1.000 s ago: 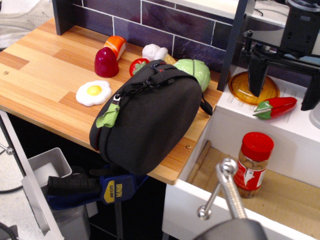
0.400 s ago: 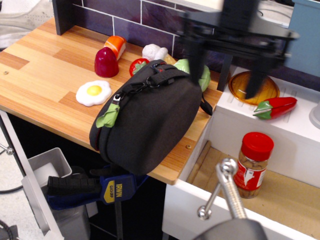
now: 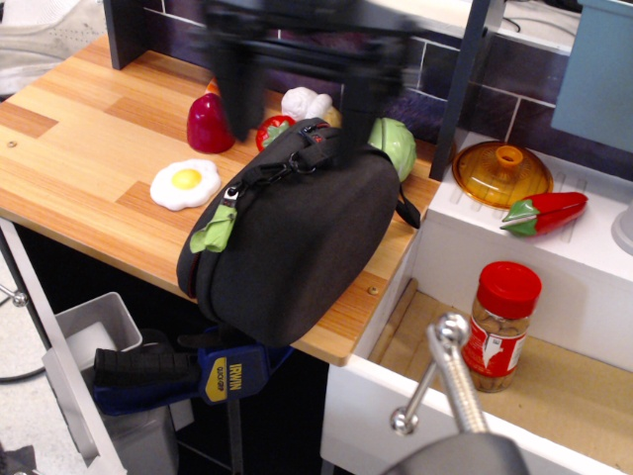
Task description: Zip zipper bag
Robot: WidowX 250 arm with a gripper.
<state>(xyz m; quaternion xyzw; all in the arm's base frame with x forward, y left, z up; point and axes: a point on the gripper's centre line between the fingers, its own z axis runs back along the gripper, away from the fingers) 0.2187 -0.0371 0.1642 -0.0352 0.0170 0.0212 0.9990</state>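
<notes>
The zipper bag is a large black rounded fabric case lying at the front right edge of the wooden counter, partly overhanging it. Its green leaf-shaped pull tab hangs at the bag's left end, beside a metal zipper slider. Black straps cross its top and small red marks show at the far end. My gripper is blurred by motion and hovers just above the bag's far end. Its two dark fingers stand wide apart with nothing between them.
Toy food lies behind the bag: a fried egg, a dark red piece, a white cauliflower and a green cabbage. An orange lid, a red pepper and a red-capped jar are at the right. A blue clamp grips the counter edge.
My gripper has swept from the far right, over the orange lid, leftward to above the bag's far end. The bag and toys have not moved.
</notes>
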